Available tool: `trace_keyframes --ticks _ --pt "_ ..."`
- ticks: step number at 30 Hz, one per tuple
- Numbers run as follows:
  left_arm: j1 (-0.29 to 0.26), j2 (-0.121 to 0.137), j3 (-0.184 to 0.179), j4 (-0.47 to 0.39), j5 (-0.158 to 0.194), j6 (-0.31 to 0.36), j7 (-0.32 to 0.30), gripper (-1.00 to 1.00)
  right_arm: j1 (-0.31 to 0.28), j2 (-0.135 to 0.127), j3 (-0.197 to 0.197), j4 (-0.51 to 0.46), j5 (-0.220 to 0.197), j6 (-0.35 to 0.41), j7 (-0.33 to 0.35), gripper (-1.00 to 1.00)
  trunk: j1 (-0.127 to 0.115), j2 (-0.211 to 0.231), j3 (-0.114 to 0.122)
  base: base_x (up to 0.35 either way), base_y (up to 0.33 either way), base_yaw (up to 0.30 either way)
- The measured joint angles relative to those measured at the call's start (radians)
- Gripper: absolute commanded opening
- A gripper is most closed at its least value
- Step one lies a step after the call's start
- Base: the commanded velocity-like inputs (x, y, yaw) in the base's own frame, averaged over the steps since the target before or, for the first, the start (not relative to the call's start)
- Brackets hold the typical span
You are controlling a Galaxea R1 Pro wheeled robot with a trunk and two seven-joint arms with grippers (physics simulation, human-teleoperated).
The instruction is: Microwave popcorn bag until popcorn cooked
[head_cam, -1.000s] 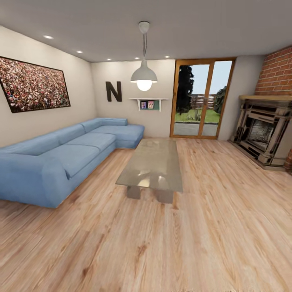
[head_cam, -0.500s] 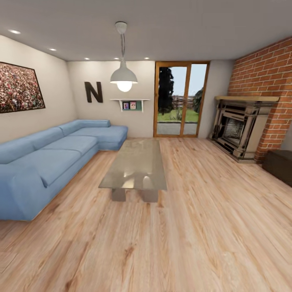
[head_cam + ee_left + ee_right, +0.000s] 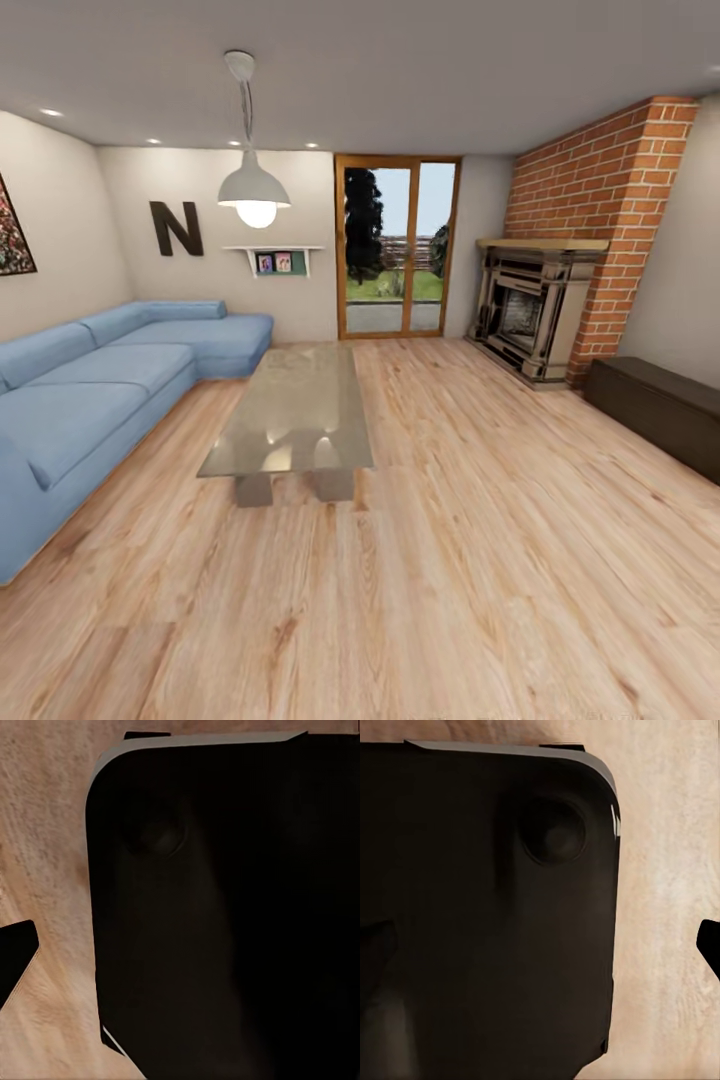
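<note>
Wood plank floor (image 3: 480, 560) lies ahead with no kitchen visible, so you risk clipping the glass-topped low coffee table (image 3: 295, 410); I cannot tell either gripper's finger state.

Bright, even render lit by the pendant lamp (image 3: 254, 190); wide-angle stretch at edges.

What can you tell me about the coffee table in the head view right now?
The coffee table is a long, low rectangle with a glossy, glass-like top showing pale reflections. Two blocky grey supports hold it up at the near end; the far end's supports are hidden. It stands level on the light wooden floor, its long side running away from the camera toward the glazed door. The blue corner sofa sits to its left, apart from it. Nothing lies on its top.
</note>
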Motion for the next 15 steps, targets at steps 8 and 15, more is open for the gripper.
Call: trace_keyframes --ticks 8,15 --pt "0.000 0.000 0.000 0.000 0.000 0.000 0.000 1.00 0.000 0.000 0.000 0.000 0.000 0.000 0.000 1.00 0.000 0.000 0.003 0.000 0.000 -0.285" --pt "0.000 0.002 0.000 0.000 0.000 0.000 0.000 1.00 0.000 0.000 0.000 0.000 0.000 0.000 0.000 1.00 0.000 0.000 0.005 0.000 0.000 -0.285"
